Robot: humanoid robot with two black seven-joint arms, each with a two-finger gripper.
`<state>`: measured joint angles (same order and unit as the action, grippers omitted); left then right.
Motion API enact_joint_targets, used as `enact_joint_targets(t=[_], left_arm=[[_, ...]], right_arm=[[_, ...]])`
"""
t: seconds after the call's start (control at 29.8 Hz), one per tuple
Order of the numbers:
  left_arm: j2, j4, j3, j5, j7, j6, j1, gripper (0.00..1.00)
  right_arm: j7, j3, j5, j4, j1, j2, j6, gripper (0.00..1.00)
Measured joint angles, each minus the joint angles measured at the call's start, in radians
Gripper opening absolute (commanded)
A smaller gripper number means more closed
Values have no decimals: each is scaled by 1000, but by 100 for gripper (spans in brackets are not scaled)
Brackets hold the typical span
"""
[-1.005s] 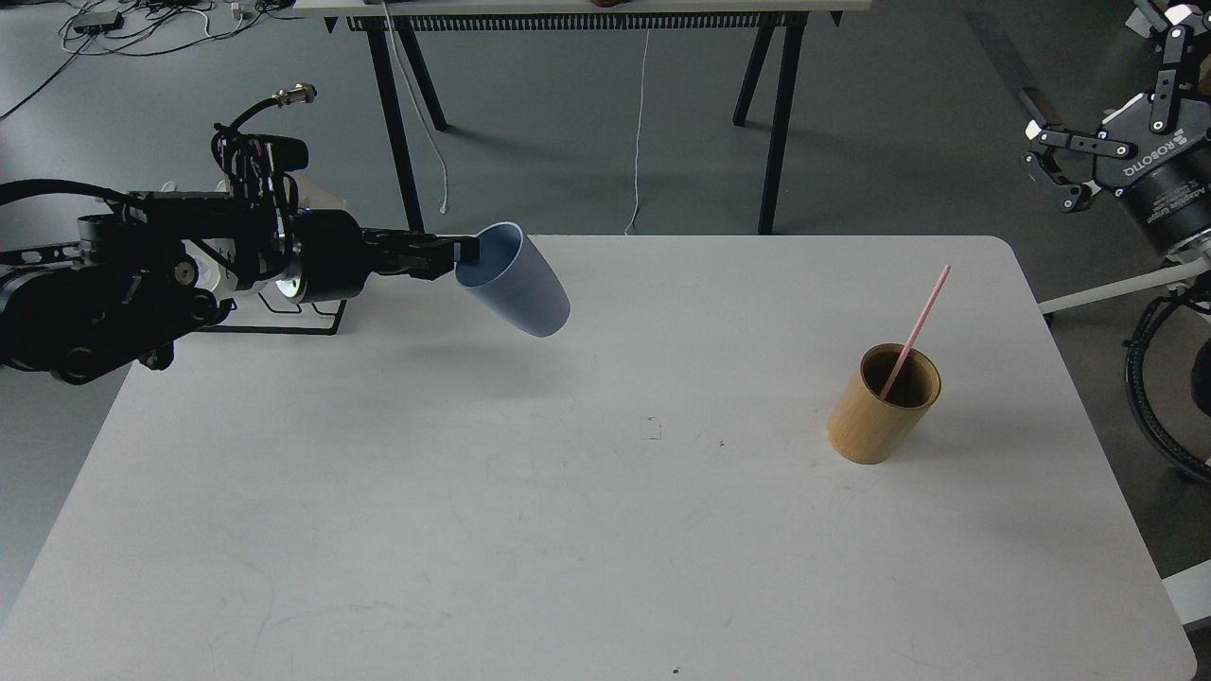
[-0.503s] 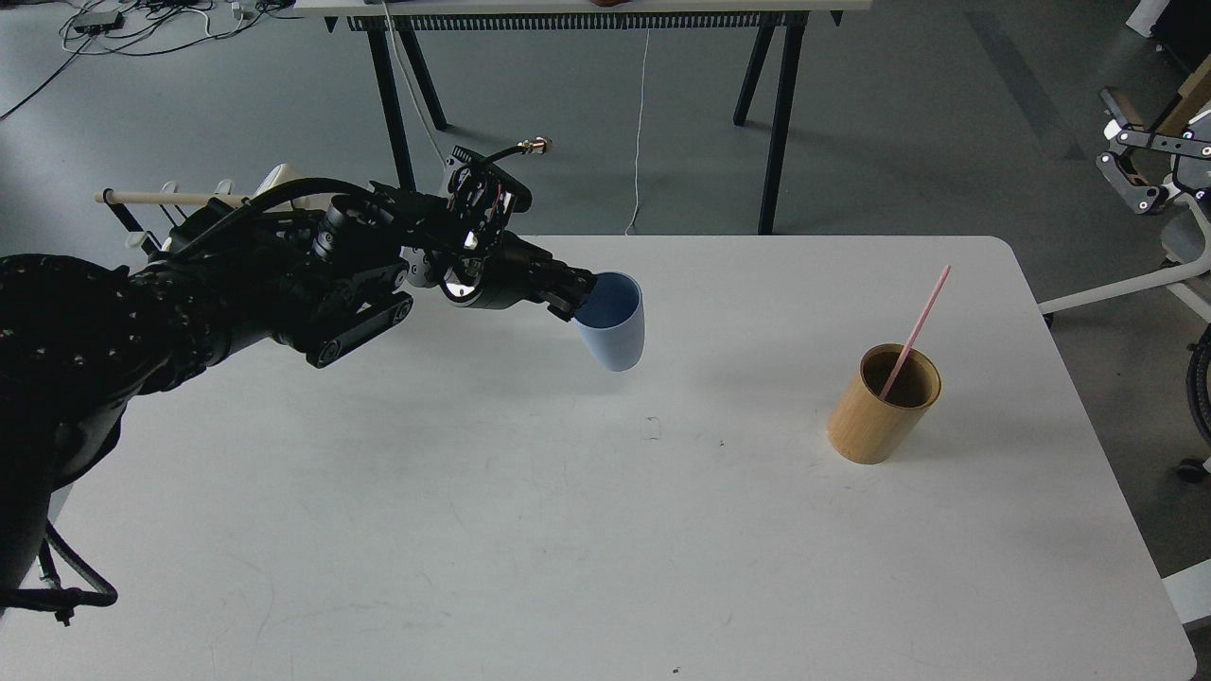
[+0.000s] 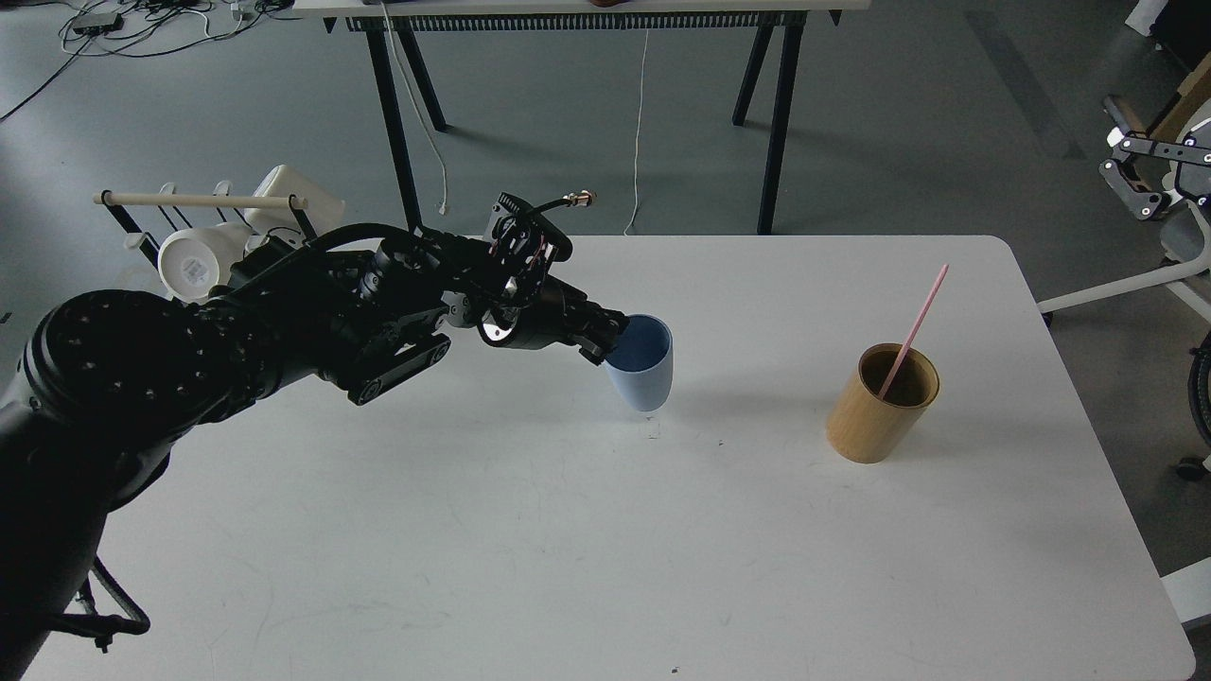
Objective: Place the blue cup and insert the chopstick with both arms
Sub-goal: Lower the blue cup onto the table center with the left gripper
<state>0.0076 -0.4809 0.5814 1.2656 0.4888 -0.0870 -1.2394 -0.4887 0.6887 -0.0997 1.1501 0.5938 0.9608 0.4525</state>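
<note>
The pale blue cup [image 3: 645, 371] is upright near the middle of the white table [image 3: 605, 530], its base at or just above the surface. My left gripper [image 3: 608, 340] is shut on the cup's left rim. The pink chopstick [image 3: 914, 326] leans to the right inside the tan bamboo cylinder [image 3: 880, 405] on the right side of the table. My right gripper [image 3: 1135, 175] is far off at the right edge, away from the table, with its fingers spread open and empty.
A black wire rack with a pale wooden rod [image 3: 199, 200] and white mugs [image 3: 194, 265] stands at the table's back left, behind my left arm. Black trestle legs [image 3: 781, 113] stand beyond the far edge.
My left arm has carried the blue cup rightward and down, from tilted high at the back left to upright near the table's middle. The right gripper has drawn away to the right edge.
</note>
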Motion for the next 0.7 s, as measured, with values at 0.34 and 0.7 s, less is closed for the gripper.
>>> enact_joint_targets(t=[0.34, 0.7], left_arm=[[3, 11, -1, 1, 0, 6, 11, 7], [16, -5, -8, -3, 0, -5, 11, 15]], right_arm=[[0, -4, 0, -1, 0, -3, 0, 97], [0, -5, 0, -9, -1, -4, 0, 97]])
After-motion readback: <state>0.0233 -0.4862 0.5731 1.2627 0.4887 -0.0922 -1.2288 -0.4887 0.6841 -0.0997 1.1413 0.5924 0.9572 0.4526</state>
